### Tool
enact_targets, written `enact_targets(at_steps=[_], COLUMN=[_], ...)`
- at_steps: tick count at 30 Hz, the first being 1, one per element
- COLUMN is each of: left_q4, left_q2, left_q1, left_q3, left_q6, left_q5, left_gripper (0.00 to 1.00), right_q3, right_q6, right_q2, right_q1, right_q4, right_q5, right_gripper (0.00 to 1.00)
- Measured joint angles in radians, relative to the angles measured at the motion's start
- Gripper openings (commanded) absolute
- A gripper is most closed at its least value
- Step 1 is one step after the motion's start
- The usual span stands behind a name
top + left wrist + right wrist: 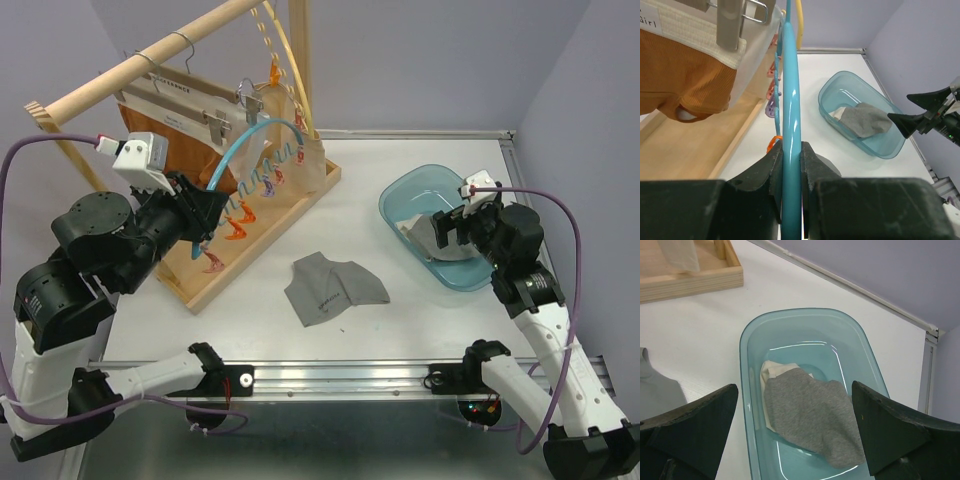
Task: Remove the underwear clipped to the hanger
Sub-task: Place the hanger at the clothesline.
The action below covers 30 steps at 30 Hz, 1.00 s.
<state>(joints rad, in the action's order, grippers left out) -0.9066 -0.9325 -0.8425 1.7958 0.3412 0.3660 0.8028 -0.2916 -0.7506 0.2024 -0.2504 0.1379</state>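
Observation:
A rust-orange underwear (175, 150) with a pale waistband hangs from metal clips (731, 20) on a hanger on the wooden rod (150, 58). Beside it a cream underwear (292, 160) hangs too. My left gripper (791, 165) is shut on the thin teal bar of a plastic hanger (790, 100), low beside the rust-orange underwear (685, 75). My right gripper (795, 387) hovers open over the blue basin (747, 340). In the basin a grey underwear (810, 410) lies on a cream one (771, 371). Another grey underwear (330, 285) lies flat on the table.
The wooden rack base (235, 255) stands at the back left with small coloured pegs (240, 222) dangling over it. The basin (425, 190) sits at the right. The table's raised back edge (420, 133) runs behind it.

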Motion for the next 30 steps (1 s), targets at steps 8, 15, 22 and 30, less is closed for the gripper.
enact_targets(at_steps=[8, 15, 22, 30], left_q4=[-0.006, -0.015, -0.066, -0.181], left_q2=[-0.057, -0.099, -0.111, -0.026], left_q1=[0.000, 0.000, 0.000, -0.001], left_q3=[0.092, 0.103, 0.102, 0.103], left_q6=[0.002, 0.014, 0.047, 0.077], left_q5=[0.039, 0.056, 0.051, 0.102], left_gripper=[0.00, 0.00, 0.00, 0.00], right_q3=[-0.002, -0.002, -0.021, -0.032], right_q6=[0.000, 0.000, 0.000, 0.001], right_q2=[0.010, 0.023, 0.035, 0.037], right_q1=[0.000, 0.000, 0.000, 0.000], right_q4=[0.001, 0.004, 0.017, 0.019], right_q5=[0.000, 0.002, 0.008, 0.017], right_gripper=[1.00, 1.00, 1.00, 1.00])
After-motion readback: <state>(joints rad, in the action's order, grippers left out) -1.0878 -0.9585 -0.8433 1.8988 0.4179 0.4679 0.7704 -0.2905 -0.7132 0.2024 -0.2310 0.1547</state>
